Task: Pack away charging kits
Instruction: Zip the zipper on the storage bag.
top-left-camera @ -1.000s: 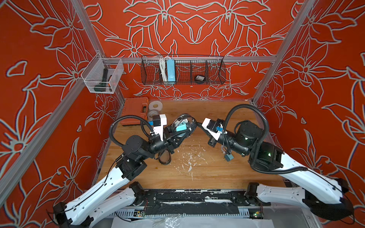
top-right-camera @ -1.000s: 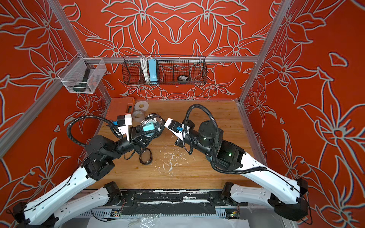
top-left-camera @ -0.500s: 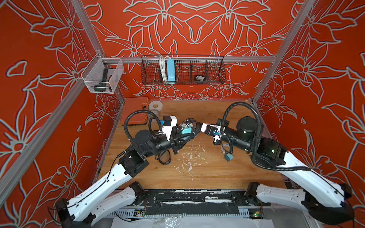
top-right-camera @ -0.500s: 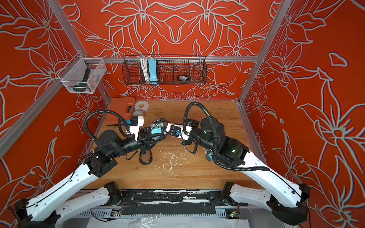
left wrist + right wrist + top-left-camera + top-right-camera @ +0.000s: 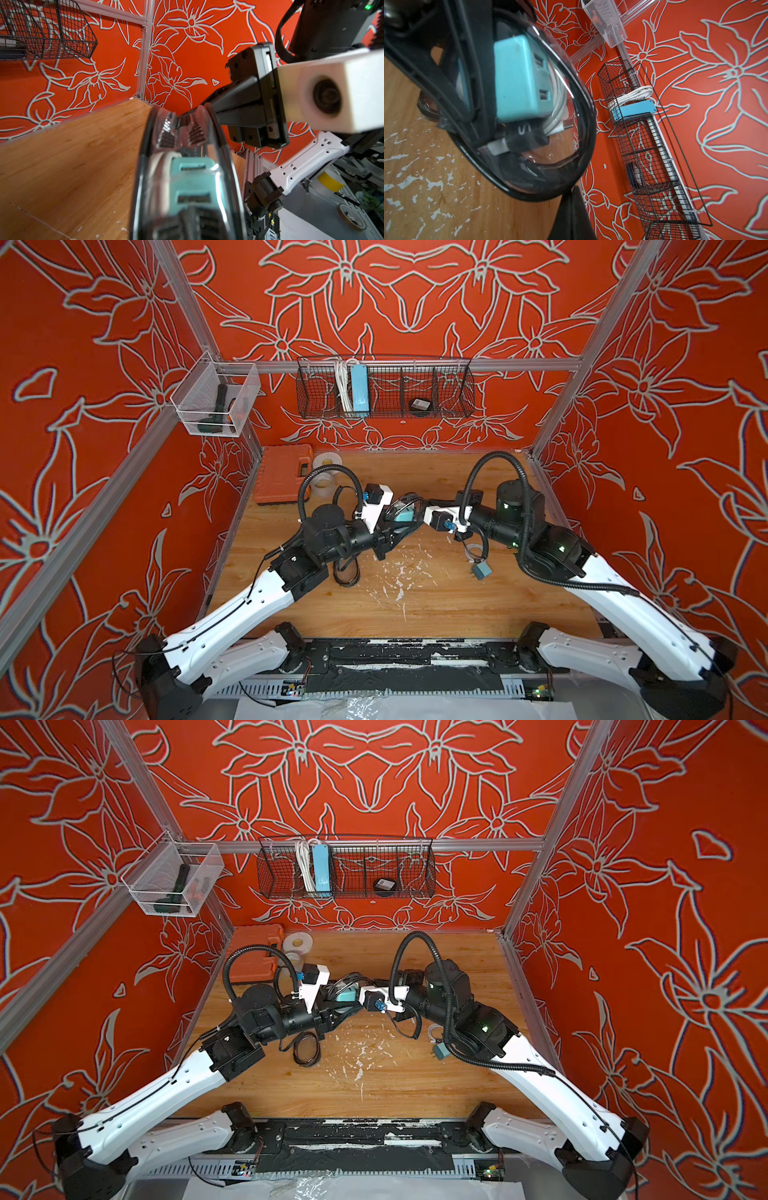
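Two hands have met: left hand (image 5: 394, 526) grips the clear case (image 5: 560, 158), right hand (image 5: 423, 507), closed, reaches its rim.

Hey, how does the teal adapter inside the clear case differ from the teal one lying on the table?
The adapter in the case sits enclosed in the clear case, held up between the two arms; the loose adapter lies bare on the table by the right arm. The cased one's white cable is tucked in beside it; the loose one's cable lies out on the wood. Both are small teal cubes.
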`<act>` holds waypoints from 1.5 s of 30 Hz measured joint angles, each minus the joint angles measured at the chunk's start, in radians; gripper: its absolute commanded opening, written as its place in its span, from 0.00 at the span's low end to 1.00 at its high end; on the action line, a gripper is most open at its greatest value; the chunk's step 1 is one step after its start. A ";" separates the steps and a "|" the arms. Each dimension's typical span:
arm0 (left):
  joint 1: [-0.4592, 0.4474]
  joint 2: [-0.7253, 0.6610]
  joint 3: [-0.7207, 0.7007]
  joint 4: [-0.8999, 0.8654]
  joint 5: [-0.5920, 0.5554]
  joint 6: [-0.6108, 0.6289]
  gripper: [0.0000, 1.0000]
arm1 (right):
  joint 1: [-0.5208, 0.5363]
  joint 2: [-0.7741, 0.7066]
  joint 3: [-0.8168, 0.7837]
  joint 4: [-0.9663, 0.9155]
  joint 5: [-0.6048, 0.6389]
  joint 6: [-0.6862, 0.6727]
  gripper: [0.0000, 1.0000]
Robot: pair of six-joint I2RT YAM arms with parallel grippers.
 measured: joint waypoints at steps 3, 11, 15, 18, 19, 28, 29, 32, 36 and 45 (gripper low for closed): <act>0.005 0.048 0.001 0.009 -0.017 0.021 0.00 | -0.046 0.048 0.023 -0.023 -0.025 -0.006 0.00; 0.010 0.186 0.042 0.007 -0.019 0.069 0.00 | -0.119 0.079 0.021 -0.018 -0.055 -0.069 0.00; 0.010 0.212 0.051 0.006 -0.024 0.082 0.00 | -0.132 0.073 -0.011 0.026 -0.057 -0.120 0.00; 0.009 0.226 0.060 0.007 -0.023 0.086 0.00 | -0.138 0.072 -0.011 0.026 -0.062 -0.139 0.00; 0.009 0.228 0.063 0.007 -0.020 0.087 0.00 | -0.139 0.070 -0.011 0.026 -0.071 -0.140 0.00; 0.003 0.200 0.063 0.005 0.084 0.086 0.00 | -0.154 -0.090 -0.161 0.145 -0.212 0.019 0.00; 0.003 0.195 0.063 0.004 0.096 0.086 0.00 | -0.154 -0.107 -0.179 0.168 -0.227 0.047 0.00; 0.003 0.175 0.063 0.006 0.131 0.081 0.00 | -0.156 -0.132 -0.209 0.229 -0.270 0.115 0.00; 0.014 0.154 0.068 0.014 0.159 0.066 0.33 | -0.156 -0.122 -0.211 0.289 -0.305 0.185 0.00; 0.021 0.152 0.067 0.123 0.194 0.006 0.57 | -0.148 -0.106 -0.217 0.513 -0.365 0.386 0.00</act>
